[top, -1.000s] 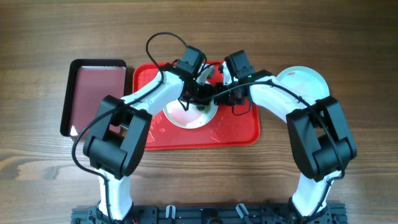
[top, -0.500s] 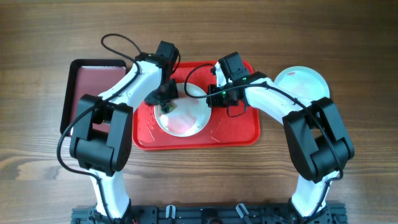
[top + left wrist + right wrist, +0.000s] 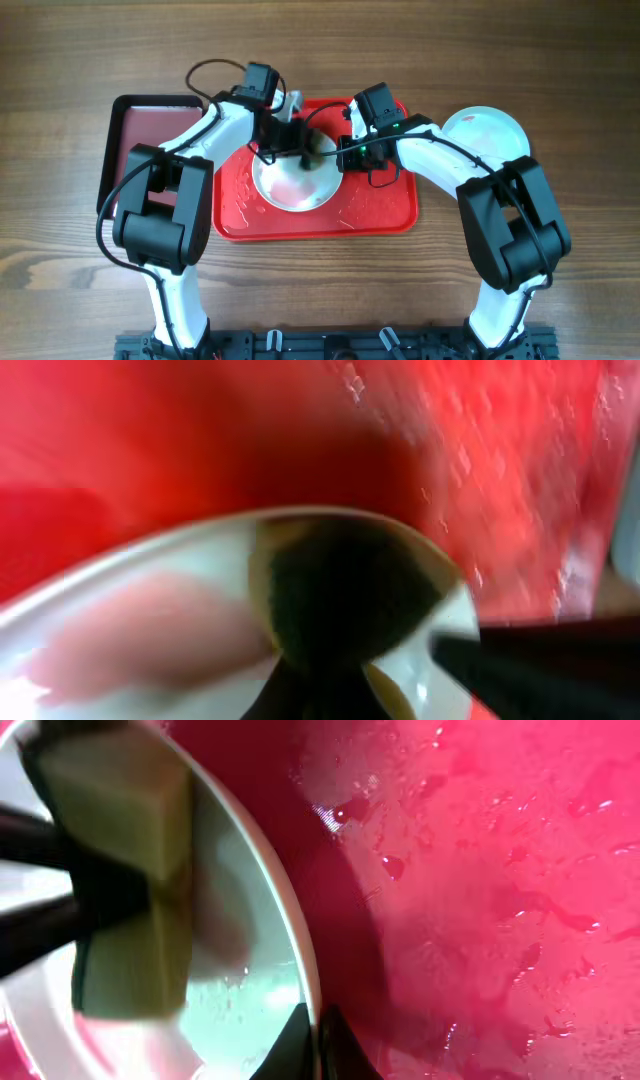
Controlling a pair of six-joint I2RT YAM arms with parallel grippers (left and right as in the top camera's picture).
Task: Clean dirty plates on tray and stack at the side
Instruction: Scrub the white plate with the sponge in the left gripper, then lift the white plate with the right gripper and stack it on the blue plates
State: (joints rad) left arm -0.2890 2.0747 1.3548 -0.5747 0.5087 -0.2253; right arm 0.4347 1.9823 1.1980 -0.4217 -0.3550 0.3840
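A pale plate [image 3: 295,187] with a red sauce smear stands tilted on the wet red tray [image 3: 380,208]. My right gripper [image 3: 340,158] is shut on its right rim, which shows up close in the right wrist view [image 3: 314,1032]. My left gripper [image 3: 298,140] is shut on a yellow sponge with a dark green scrub side [image 3: 316,146] and presses it on the plate's upper face. The sponge [image 3: 125,810] and plate [image 3: 240,980] show in the right wrist view. The left wrist view shows the sponge [image 3: 340,595] on the plate [image 3: 120,650].
Another pale plate [image 3: 487,135] lies on the wooden table right of the tray. A black-rimmed maroon tray [image 3: 150,150] lies left of the red tray. Water drops cover the red tray floor [image 3: 480,870].
My left gripper has swept the sponge from the plate's left side up and right across its face. My right gripper still holds the rim in place.
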